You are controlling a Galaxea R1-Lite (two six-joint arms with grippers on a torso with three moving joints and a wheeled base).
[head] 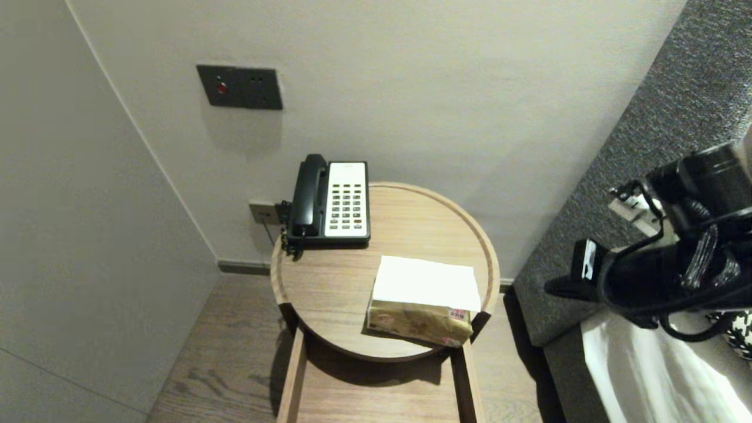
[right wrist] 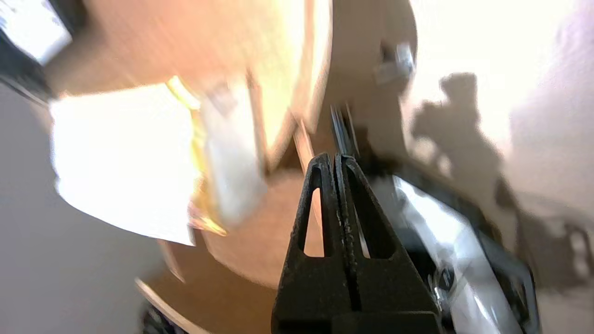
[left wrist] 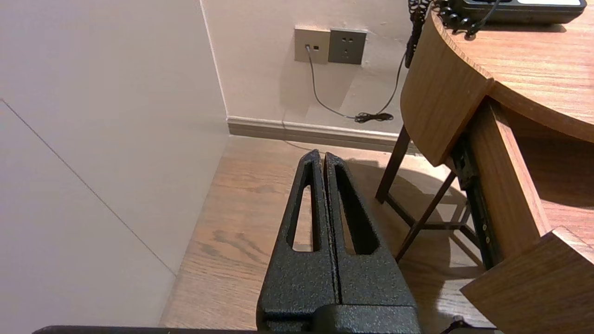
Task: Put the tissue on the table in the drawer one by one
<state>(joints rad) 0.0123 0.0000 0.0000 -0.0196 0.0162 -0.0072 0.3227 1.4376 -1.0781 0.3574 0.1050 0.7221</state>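
One tissue pack (head: 422, 305) on the round table (head: 332, 288), well left of the clenched, empty right claw (head: 552, 288).

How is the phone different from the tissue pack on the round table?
The phone is black and white with buttons; the tissue pack is yellowish with a white sheet on top. The phone sits at the back by the wall; the tissue pack lies at the front edge, nearer the right tool. Both rest flat on the round table.
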